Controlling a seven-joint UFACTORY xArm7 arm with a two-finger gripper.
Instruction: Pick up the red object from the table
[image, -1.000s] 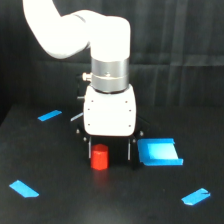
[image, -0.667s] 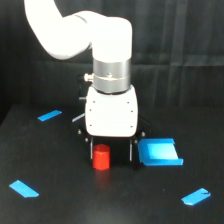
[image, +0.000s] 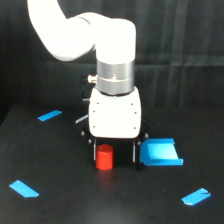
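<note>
Table (image: 60, 200): wide, matte black surface filling the lower part of the exterior view. It bears every other item listed here.

Arm (image: 70, 30): white xArm6, reaching down from the upper part of the view to a silver wrist ring and a boxy white gripper body.

Gripper (image: 114, 152): two dark fingers hang below the white body, spread apart, one on each side of the red object. The finger at the exterior view's left is pushing the block to the right.

Blue square piece (image: 160, 152): tray-like, with raised edges, just beside the finger at the exterior view's right. Risk: that finger may nudge or snag it if the gripper shifts sideways.

Red object (image: 104, 157): short orange-red block, standing upright on the table between the fingers, nearer the finger at the exterior view's left. Risks, as judged:
- Off-centre position: the nearer finger already meets the block and on closing would push it further sideways before the other finger arrives.
- Faceted sides: a close on edges instead of flats could twist the block or let it pop out.
- Short height: a grip taken too high could hold only the top rim and slip on lifting.

Blue tape strips (image: 50, 115): small marks scattered on the table, well apart from the gripper; no hazard judged.
</note>
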